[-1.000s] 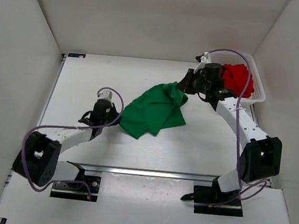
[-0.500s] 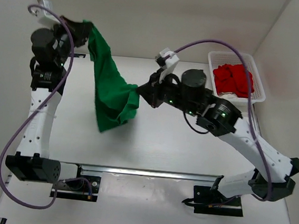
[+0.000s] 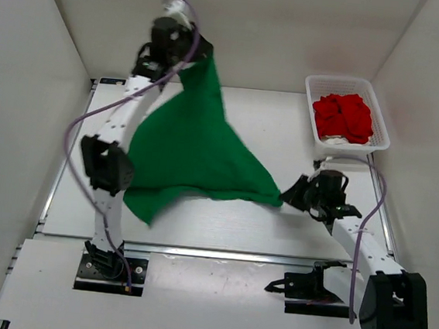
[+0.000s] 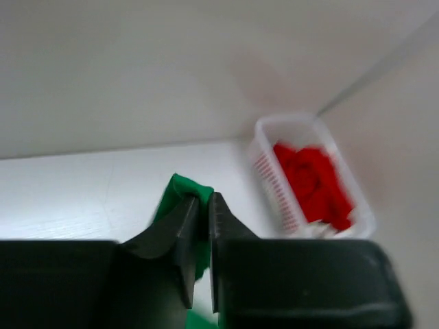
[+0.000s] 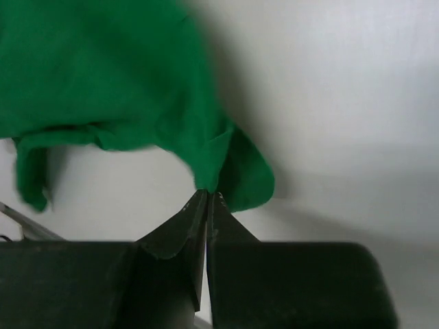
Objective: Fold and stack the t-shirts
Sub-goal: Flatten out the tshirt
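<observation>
**Two pincers stretch the green shirt into a wide sheet**

Both arms hold the green t-shirt (image 3: 198,147) off the table (image 3: 285,124). The left gripper (image 3: 193,55) is raised high over the far edge, close to the back wall, and its fingers pinch one corner of the cloth. The right gripper (image 3: 286,194) sits low near the table's near-right part, with its jaws pressed together on the opposite corner. From the top view the shirt covers the left and middle of the table, and its loose tail hangs toward the near-left edge. Bare table shows between the shirt and the basket (image 3: 312,111) at the far right. The red t-shirt (image 3: 342,116) lies bunched in the basket over a bit of off-white cloth (image 3: 332,142).

Half a second ago the shirt hung as a narrow bunch from the left gripper at the far-left corner, with the right gripper lifted mid-table. Now the right arm is down and to the near right, and the cloth is spread out. The basket has not moved.
</observation>
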Controlling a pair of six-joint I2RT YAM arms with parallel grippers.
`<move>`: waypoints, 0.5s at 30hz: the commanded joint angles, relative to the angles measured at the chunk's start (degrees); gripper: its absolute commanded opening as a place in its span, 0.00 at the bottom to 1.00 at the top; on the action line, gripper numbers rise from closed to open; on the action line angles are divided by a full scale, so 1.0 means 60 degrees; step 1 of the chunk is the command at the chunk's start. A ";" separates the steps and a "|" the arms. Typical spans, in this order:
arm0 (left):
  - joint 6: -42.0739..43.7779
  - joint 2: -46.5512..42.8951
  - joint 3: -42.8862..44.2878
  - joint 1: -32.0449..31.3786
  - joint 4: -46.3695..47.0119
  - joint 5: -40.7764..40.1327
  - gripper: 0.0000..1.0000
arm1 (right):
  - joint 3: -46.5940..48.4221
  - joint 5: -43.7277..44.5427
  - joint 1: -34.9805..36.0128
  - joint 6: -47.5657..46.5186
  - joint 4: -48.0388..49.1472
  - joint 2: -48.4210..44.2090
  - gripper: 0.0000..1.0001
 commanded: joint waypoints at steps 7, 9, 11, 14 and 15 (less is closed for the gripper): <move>0.1298 0.2600 0.1339 -0.1034 -0.3674 0.0049 0.57 | -0.0142 0.0770 0.0719 0.0539 0.1140 -0.0047 0.42; 0.1050 0.0933 -0.2194 -0.0873 -0.1891 -0.0169 0.62 | 0.0005 0.1210 0.0940 0.0466 0.1020 -0.0075 0.46; 0.0262 -0.1858 -0.5887 -0.0610 0.1076 -0.0536 0.73 | 0.0180 0.1549 0.1246 0.0261 0.1005 -0.0105 0.47; -0.0459 -0.4412 -1.0053 0.0108 0.2598 -0.0465 0.67 | 0.0401 0.2076 0.1569 0.0158 0.0743 -0.0149 0.46; -0.0489 -0.5044 -1.1016 0.0196 0.2613 -0.0507 0.65 | 0.0372 0.2222 0.1729 0.0172 0.0684 -0.0280 0.45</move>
